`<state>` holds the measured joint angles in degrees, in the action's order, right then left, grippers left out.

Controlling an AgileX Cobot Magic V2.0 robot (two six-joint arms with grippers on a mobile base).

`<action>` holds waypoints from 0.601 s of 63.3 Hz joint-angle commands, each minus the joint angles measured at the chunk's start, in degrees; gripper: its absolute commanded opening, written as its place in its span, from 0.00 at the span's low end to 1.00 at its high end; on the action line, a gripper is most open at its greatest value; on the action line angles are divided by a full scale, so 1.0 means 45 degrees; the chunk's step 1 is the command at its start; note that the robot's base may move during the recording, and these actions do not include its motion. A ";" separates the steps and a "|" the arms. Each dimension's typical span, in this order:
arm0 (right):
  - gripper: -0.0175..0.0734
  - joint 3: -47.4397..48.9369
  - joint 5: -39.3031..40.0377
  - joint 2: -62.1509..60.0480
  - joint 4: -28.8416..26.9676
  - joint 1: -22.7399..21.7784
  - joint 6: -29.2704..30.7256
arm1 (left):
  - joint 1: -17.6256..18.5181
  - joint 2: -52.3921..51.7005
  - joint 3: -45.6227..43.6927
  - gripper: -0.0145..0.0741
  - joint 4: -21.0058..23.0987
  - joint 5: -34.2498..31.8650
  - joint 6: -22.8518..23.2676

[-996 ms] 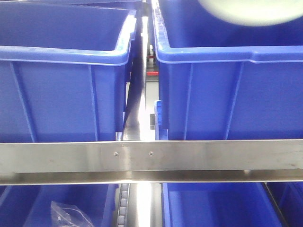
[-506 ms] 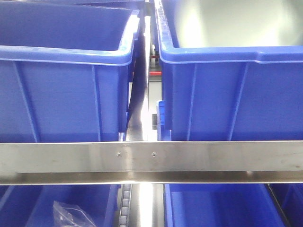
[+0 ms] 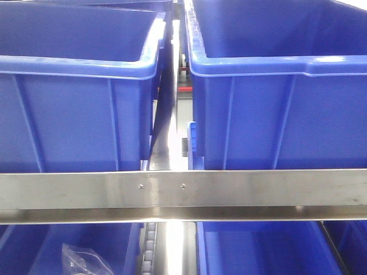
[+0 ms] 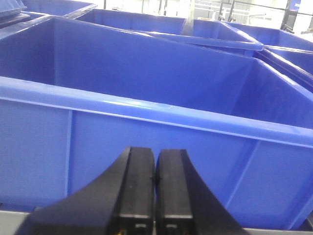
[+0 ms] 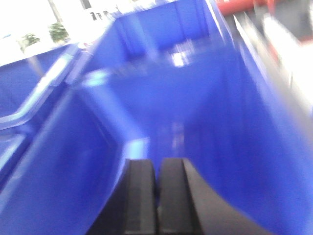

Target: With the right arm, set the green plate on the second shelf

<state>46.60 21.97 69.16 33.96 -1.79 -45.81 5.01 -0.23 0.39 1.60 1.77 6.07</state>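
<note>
The green plate is out of view in every camera. In the left wrist view my left gripper (image 4: 155, 156) is shut with its black fingers pressed together, level with the outer front wall of a blue bin (image 4: 146, 127). The right wrist view is blurred. It shows my right gripper (image 5: 157, 166) shut on nothing, pointing about level toward a deep blue bin (image 5: 195, 112). Neither gripper appears in the front-facing view.
Two large blue bins stand side by side on the shelf, one left (image 3: 74, 114) and one right (image 3: 275, 114), with a narrow gap between them. A steel shelf rail (image 3: 183, 192) crosses below. Lower bins sit underneath, the left one holding a clear plastic bag (image 3: 86, 260).
A second ago the pale green plate showed at the top of the right bin. Half a second ago it was a pale blur inside that bin. Now it is gone from the front-facing view.
</note>
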 commanded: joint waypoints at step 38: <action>0.25 0.0393 0.1692 -0.2956 0.6310 0.0034 -0.0933 | 0.0090 -0.0233 0.0520 0.31 0.0104 -0.1130 0.0043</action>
<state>46.60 27.35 56.86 63.55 -1.79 -49.27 5.01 -0.23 0.39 1.60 1.77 6.07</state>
